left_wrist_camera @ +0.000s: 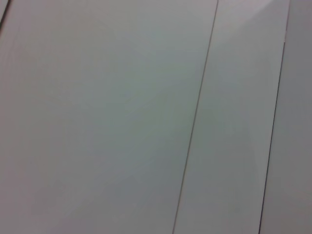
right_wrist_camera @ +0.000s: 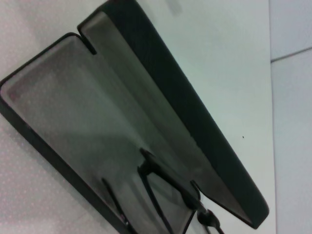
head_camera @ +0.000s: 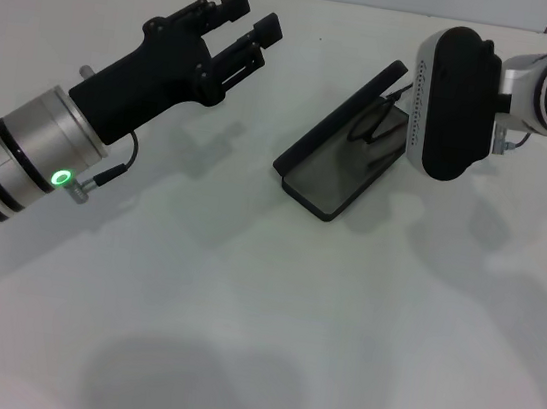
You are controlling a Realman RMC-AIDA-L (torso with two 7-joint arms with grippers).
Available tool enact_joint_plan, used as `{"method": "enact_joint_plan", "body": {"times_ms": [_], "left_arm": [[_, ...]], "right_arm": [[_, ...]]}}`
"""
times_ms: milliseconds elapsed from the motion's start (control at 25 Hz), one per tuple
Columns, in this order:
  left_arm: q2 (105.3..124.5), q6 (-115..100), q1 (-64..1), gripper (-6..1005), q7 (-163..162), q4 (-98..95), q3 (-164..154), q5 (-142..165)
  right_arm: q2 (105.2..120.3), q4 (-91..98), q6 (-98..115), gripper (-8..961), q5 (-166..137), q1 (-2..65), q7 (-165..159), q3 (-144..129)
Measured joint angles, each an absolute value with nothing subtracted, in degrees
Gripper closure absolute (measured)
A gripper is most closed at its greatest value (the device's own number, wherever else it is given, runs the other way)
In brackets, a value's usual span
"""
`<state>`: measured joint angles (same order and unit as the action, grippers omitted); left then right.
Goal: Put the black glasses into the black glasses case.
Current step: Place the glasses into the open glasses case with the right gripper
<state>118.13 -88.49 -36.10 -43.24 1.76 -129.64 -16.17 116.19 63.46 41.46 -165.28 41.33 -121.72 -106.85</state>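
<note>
1. Black glasses case (head_camera: 338, 158) lying open on the white table (head_camera: 255, 343), a little toward 1 o'clock from the centre of the head view, long axis running from 7 o'clock up to 1 o'clock.
2. Lid standing up along the case's 10 o'clock edge; grey-lined tray flat on the table beside it.
3. Black glasses (head_camera: 376, 129) at the tray's far end, toward 1 o'clock, frame tilted and partly hidden behind the right arm's housing.
4. In the right wrist view, thin black frame (right_wrist_camera: 163, 187) seen over the grey lining of the case (right_wrist_camera: 73, 112), close beside the upright lid.
5. Right tool hanging over the case's 1 o'clock end, at the glasses; fingers hidden behind the wrist housing, so cannot tell whether spread or closed.
6. Left tool (head_camera: 244, 27) raised at 10 o'clock, well apart from the case, fingers more than half open, holding nothing.
7. Left wrist view showing only pale flat panels with thin dark seams.
</note>
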Motion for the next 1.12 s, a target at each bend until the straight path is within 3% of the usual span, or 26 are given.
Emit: {"method": "enact_joint_plan", "body": {"times_ms": [1120], "left_arm": [[118.53, -88.42, -36.66, 438, -43.25, 1.76, -129.63, -16.19]], "right_arm": [[116.19, 48.77, 29.59, 708, -161.16, 49.26, -121.77, -114.51]]}}
